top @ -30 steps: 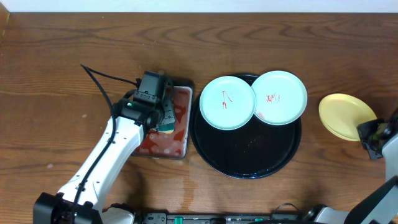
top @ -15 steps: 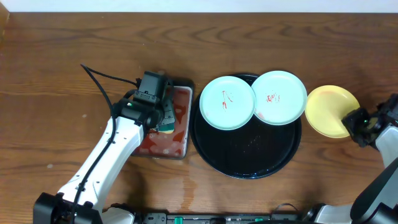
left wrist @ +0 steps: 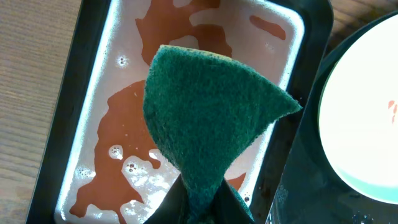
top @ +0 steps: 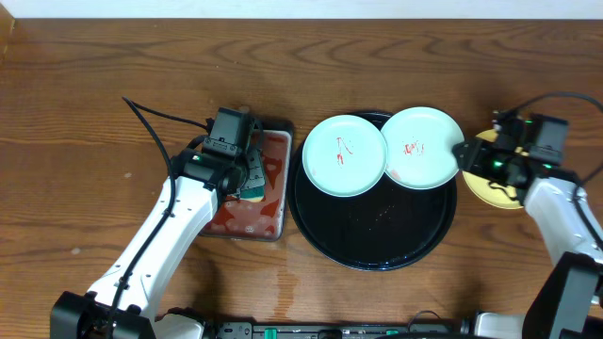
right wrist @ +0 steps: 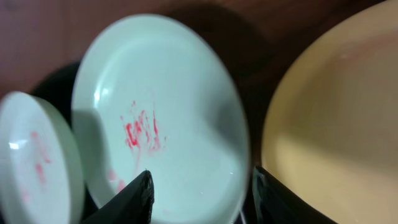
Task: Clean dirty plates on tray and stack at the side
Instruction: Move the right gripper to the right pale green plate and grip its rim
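Two mint plates [top: 344, 155] with red squiggles sit side by side on the upper part of the black tray [top: 372, 235]. The yellow plate [right wrist: 336, 124] lies just right of the tray, partly under the right gripper [right wrist: 202, 198], whose fingers stand apart. At centre left, the left gripper [left wrist: 199, 208] pinches a green sponge [left wrist: 211, 118] over the metal tray [left wrist: 93, 124] of red liquid.

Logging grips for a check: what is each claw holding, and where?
Left claw pinches the sponge by one corner. Right claw is open, holding nothing.
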{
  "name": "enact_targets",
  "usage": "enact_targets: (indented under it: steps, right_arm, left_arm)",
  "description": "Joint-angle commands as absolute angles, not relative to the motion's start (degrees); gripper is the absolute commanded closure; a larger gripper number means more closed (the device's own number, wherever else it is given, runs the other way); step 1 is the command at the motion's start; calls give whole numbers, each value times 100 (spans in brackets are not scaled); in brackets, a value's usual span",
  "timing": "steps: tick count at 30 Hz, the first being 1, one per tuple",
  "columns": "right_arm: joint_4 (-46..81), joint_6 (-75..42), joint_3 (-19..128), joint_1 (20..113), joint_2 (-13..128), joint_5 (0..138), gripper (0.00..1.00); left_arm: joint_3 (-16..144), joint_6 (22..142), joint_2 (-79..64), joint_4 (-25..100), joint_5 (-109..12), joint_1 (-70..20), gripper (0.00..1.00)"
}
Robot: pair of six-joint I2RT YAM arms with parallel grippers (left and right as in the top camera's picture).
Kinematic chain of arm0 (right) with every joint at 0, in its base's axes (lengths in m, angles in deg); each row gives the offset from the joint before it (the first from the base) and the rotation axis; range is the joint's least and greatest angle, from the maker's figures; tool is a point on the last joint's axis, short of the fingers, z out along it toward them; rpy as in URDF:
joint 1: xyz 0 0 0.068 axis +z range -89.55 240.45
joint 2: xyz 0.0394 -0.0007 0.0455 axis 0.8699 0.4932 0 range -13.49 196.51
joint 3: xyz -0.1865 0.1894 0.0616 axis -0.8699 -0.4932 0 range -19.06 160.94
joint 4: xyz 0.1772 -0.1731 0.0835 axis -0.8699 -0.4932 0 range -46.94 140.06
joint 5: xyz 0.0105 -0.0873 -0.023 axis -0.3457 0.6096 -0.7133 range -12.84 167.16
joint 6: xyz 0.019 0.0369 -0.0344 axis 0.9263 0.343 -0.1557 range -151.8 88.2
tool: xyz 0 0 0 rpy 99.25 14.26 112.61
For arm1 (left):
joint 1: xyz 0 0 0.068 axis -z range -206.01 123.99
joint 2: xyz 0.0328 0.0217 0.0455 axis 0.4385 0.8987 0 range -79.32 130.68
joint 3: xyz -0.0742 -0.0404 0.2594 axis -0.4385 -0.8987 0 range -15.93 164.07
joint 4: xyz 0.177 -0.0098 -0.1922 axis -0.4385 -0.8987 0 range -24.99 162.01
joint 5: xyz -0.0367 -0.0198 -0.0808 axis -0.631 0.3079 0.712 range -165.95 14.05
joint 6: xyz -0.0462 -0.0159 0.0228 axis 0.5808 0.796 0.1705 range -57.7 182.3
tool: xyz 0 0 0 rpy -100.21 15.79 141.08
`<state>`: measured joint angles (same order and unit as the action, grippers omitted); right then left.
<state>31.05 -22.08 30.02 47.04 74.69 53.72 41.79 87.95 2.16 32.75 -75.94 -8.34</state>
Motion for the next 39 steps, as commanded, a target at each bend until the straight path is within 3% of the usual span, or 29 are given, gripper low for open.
enact_targets:
  steps: [1, 8, 14, 27, 39]
  right_arm:
    - [3239, -2414, 3081, 5176, 7703, 6307, 50]
    - [3571, -1760, 3081, 5390, 8258, 7094, 50]
    - [3763, -1670, 3081, 5392, 8457, 7064, 60]
    - [3578, -2055, 3081, 5390, 7764, 6207, 52]
    - [3567, -2420, 3081, 5353, 7451, 7333, 44]
  left_arm:
    - [4157, 8767, 117, 3257, -7646, -858, 92]
    - [4157, 8764, 117, 3253, -7646, -858, 92]
    - [4157, 8764, 117, 3253, -7646, -858, 92]
    - [4157, 8764, 117, 3255, -7646, -858, 92]
    - [4157, 8764, 117, 3255, -7646, -858, 92]
